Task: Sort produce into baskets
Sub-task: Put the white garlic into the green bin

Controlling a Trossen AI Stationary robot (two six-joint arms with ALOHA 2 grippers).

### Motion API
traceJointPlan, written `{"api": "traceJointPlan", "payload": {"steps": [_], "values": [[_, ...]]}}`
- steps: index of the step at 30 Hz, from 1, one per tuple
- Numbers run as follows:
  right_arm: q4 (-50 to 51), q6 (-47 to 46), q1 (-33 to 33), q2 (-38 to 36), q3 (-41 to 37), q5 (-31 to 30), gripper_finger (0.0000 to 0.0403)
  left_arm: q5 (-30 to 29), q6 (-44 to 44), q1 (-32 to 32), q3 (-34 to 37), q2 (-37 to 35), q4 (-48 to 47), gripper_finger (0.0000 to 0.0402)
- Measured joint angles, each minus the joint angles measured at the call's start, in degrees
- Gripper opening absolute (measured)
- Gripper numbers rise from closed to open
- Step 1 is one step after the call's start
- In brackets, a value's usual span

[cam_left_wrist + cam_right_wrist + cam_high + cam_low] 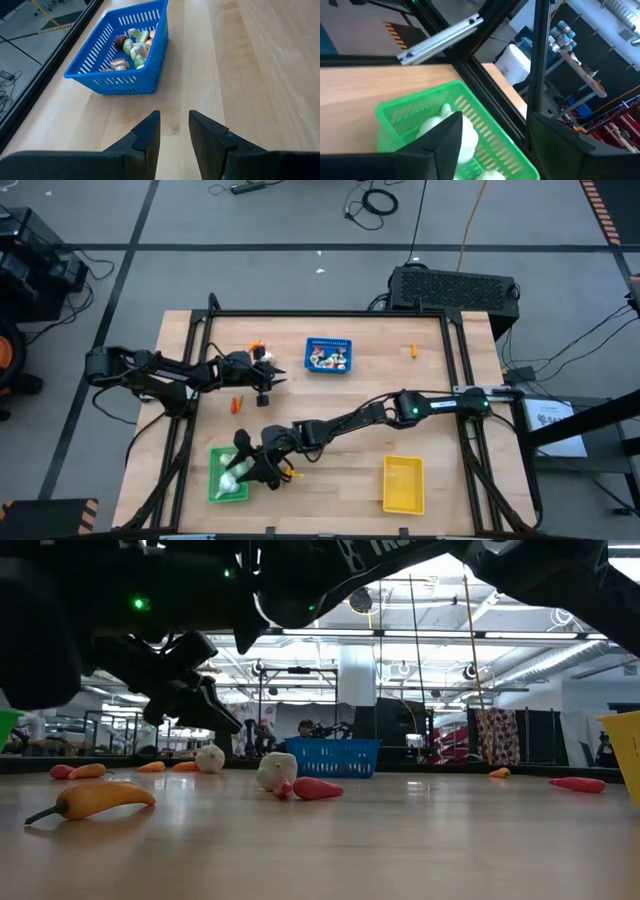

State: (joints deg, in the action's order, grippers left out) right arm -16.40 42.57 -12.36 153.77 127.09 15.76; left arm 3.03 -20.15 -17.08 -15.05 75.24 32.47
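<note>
The green basket [485, 135] stands at the table's near left with white bulbs [467, 137] lying in it. My right gripper [495, 120] hangs open just above this basket [228, 478]; one finger stands close beside a bulb and nothing is between the fingers. The blue basket [120, 55] at the far middle holds several small pieces of produce. My left gripper [174, 117] waits open and empty left of it, above the wood. The yellow basket [403, 484] stands at the near right. Loose produce lies on the table: a yellow-orange pepper [90, 800], a white bulb [277, 770], a red piece [318, 788].
More loose pieces lie about: orange ones [237, 403] between the arms, one [414, 351] at the far right, a red one [577, 783] at the right. A black frame [330, 313] runs round the table. My right arm [400, 408] stretches across the table's middle.
</note>
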Motion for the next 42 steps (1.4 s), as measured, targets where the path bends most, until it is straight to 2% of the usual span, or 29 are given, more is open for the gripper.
{"api": "traceJointPlan", "payload": {"steps": [4, 12, 16, 22, 25, 27, 29, 42], "values": [[3.1, 0.08, 0.0, -0.42, 0.0, -2.19, 0.0236, 0.0, -0.23, -0.02, 0.0, 0.0, -0.01, 0.0111], [33.72, -7.67, -2.22, -9.7, 0.01, -22.43, 0.024, -0.07, -0.59, -0.02, 0.0, -0.01, -0.24, 0.0111], [49.1, -16.19, -3.54, -14.09, 0.02, -31.7, 0.024, -0.09, -1.61, -0.03, 0.0, 0.0, -0.13, 0.0111], [69.91, -44.17, -2.39, -17.94, 0.09, -31.75, 0.024, -0.12, -1.59, -0.04, 0.0, 0.0, 0.08, 0.0111], [77.36, -57.43, -1.7, -17.72, 0.02, -28.76, 0.024, -0.15, -1.33, -0.05, 0.0, 0.0, 0.09, 0.0111], [79.57, -62.16, -1.19, -17.32, -0.02, -25.93, 0.024, -0.22, -1.33, -0.07, 0.0, 0.0, 0.11, 0.0111], [79.3, -63.24, -1.01, -17.15, -0.02, -24.33, 0.024, -0.24, -1.29, -0.07, 0.0, 0.0, 0.13, 0.0111], [80.46, -64.2, 2.15, -14.14, 0.0, -23.79, 0.024, -0.27, -1.19, -0.07, 0.0, 0.0, 0.02, 0.0111]]}}
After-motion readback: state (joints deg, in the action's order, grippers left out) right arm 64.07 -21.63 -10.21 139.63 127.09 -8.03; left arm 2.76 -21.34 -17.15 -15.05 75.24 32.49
